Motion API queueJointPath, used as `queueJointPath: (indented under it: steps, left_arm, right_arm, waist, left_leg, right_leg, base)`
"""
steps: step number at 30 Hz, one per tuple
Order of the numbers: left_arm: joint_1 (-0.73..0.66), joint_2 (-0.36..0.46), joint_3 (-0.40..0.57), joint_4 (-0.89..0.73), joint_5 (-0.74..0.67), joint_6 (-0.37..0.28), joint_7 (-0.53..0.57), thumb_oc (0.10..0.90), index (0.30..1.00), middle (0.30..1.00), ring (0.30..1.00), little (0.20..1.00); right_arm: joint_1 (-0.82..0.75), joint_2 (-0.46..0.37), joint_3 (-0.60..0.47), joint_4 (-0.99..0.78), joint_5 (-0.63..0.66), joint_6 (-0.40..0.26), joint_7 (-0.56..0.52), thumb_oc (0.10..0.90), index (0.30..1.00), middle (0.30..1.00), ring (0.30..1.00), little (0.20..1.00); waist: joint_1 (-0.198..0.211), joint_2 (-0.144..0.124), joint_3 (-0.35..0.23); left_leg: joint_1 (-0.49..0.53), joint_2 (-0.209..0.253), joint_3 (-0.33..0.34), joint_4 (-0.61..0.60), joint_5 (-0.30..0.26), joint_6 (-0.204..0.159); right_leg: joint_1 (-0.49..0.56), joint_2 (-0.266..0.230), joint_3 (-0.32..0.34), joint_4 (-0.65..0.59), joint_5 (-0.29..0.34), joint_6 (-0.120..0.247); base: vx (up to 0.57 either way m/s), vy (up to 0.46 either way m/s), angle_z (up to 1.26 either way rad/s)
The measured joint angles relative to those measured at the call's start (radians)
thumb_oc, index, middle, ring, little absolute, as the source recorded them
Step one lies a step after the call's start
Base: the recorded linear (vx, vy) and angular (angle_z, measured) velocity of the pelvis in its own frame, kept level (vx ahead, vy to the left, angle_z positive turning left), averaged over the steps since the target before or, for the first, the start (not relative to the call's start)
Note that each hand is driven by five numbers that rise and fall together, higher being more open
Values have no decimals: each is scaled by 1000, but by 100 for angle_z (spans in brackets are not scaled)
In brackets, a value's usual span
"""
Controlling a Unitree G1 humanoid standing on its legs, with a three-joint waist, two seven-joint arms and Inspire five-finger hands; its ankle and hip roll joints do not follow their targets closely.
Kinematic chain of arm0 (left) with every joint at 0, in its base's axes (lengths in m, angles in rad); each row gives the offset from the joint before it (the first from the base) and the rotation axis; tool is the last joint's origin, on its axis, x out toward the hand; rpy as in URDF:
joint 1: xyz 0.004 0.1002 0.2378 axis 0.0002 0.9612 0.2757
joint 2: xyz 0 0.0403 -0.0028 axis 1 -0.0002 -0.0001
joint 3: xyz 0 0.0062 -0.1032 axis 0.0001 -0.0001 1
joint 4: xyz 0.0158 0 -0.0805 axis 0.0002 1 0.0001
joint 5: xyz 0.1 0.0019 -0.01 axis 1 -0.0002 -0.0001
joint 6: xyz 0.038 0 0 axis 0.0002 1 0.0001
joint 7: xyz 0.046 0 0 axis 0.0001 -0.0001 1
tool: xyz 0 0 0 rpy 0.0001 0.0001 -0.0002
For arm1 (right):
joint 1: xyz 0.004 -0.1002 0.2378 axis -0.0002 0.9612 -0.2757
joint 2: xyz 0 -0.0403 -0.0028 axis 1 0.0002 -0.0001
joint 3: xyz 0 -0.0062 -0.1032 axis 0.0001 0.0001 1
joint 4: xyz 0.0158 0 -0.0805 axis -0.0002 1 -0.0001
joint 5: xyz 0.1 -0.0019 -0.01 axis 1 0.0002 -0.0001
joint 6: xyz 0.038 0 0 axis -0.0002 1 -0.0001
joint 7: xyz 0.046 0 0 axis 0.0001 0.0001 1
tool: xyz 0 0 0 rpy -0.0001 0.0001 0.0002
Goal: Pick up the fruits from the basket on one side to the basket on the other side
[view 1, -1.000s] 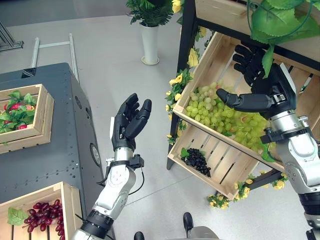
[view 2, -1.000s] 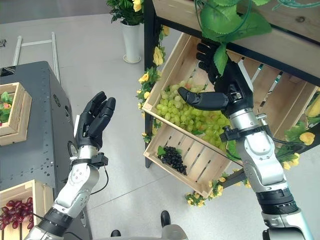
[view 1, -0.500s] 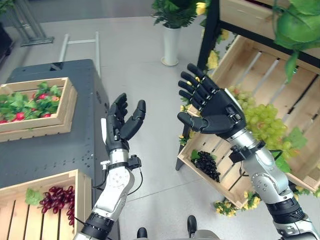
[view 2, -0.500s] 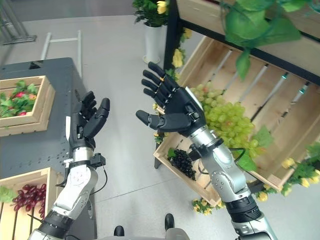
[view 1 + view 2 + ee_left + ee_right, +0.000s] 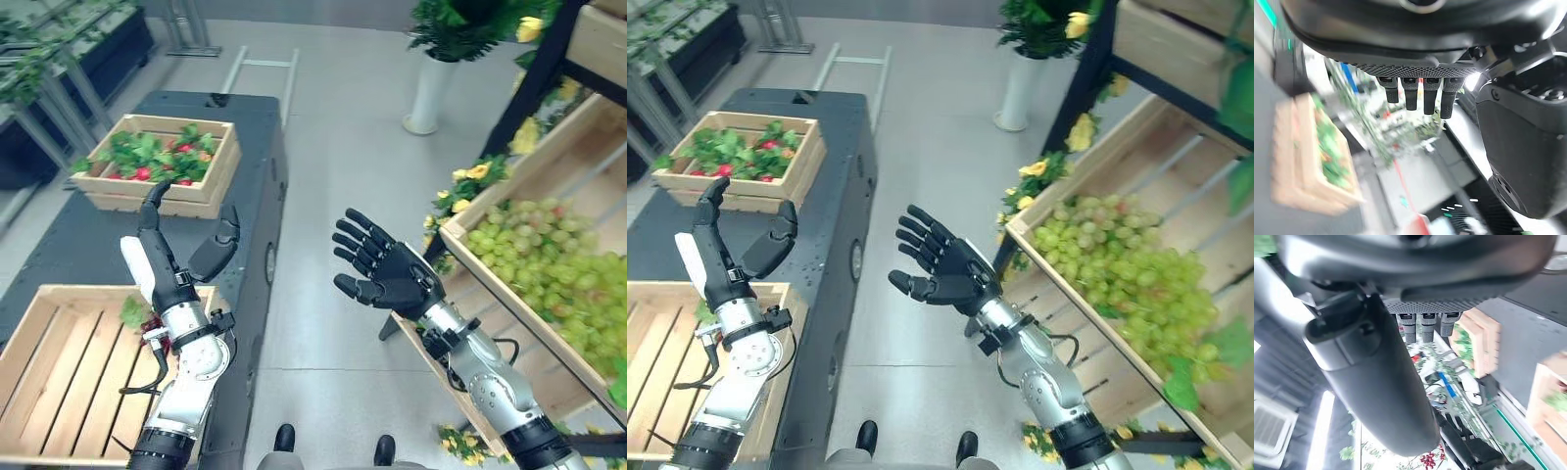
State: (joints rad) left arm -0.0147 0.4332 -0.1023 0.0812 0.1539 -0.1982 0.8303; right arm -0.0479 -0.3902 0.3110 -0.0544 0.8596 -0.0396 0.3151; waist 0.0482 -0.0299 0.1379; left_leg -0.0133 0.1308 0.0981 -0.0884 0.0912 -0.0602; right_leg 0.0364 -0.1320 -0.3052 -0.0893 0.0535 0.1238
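Near crate (image 5: 59, 362) cut off at frame bottom, its fruit seemingly hidden behind left robot hand (image 5: 162, 269)

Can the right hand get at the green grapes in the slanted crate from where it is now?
Probably yes. The right hand is open, holds nothing and hangs over the floor beside the crate. The green grapes lie uncovered in it, with nothing between them and the hand.
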Motion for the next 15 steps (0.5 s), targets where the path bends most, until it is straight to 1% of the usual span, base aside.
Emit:
queueJointPath:
  steps: [1,3,5,7,8,10,12,13,14,15]
  left_arm:
    - [20,7,-2,2,10,11,17,800,900,900,900,900]
    - [30,14,-13,34,50,30,42,800,900,900,900,900]
    - [34,20,-13,68,71,65,56,800,900,900,900,900]
    - [42,23,-12,75,83,106,66,800,900,900,900,900]
    - [43,26,-12,77,85,116,65,800,900,900,900,900]
    - [43,26,-13,110,100,131,62,800,900,900,900,900]
    - [45,30,-11,119,118,144,55,800,900,900,900,900]
    - [45,40,-11,121,118,150,47,800,900,900,900,900]
    - [45,57,-10,125,118,152,44,800,900,900,900,900]
    - [42,78,-5,131,118,155,44,800,900,900,900,900]
  right_arm:
    - [2,6,15,27,-13,-4,-2,800,900,900,900,900]
    - [22,15,27,79,-29,-23,-2,800,900,900,900,900]
    - [35,15,45,145,-32,-30,-1,800,900,900,900,900]
    - [68,14,54,156,-33,-30,-1,800,900,900,900,900]
    - [73,16,56,157,-33,-30,-1,800,900,900,900,900]
    - [78,18,57,192,-33,-32,0,800,900,900,900,900]
    - [89,15,57,202,-33,-35,0,800,900,900,900,900]
    - [95,15,58,205,-32,-40,0,800,900,900,900,900]
    - [99,15,64,206,-32,-47,0,800,900,900,900,900]
    - [100,15,78,205,-32,-61,1,800,900,900,900,900]
  waist:
    - [10,3,1]
    - [25,3,1]
    - [26,3,0]
    - [28,3,0]
    - [29,2,1]
    - [20,18,10]
    - [23,18,14]
    - [22,18,15]
    - [22,14,16]
    - [19,1,20]
  left_leg:
    - [-2,-5,-2,0,14,-9]
    - [0,-22,-6,0,12,-6]
    - [4,-44,-8,0,9,2]
    - [9,-66,-9,0,4,16]
    - [11,-71,-8,0,2,20]
    - [34,-76,-27,-1,-8,37]
    - [43,-82,-34,-3,-17,47]
    - [46,-81,-44,-7,-16,52]
    - [52,-80,-56,-7,-14,57]
    - [44,-88,-78,0,-9,63]
  right_leg:
    - [-3,-4,1,0,1,4]
    - [-1,-17,2,0,1,5]
    - [6,-37,0,0,3,8]
    - [13,-58,-3,2,3,8]
    - [14,-63,-4,7,5,9]
    - [5,-78,-5,86,4,11]
    - [-6,-91,-4,142,-2,2]
    - [-23,-97,3,187,-5,1]
    - [-34,-100,21,208,-11,4]
    - [-41,-83,73,194,-32,2]
  base:
    - [-1,241,17]
    - [19,274,3]
    - [33,222,7]
    - [43,270,7]
    - [56,248,6]
    - [63,196,10]
    - [69,75,9]
    - [69,-11,14]
    - [83,-72,25]
    - [68,-80,24]
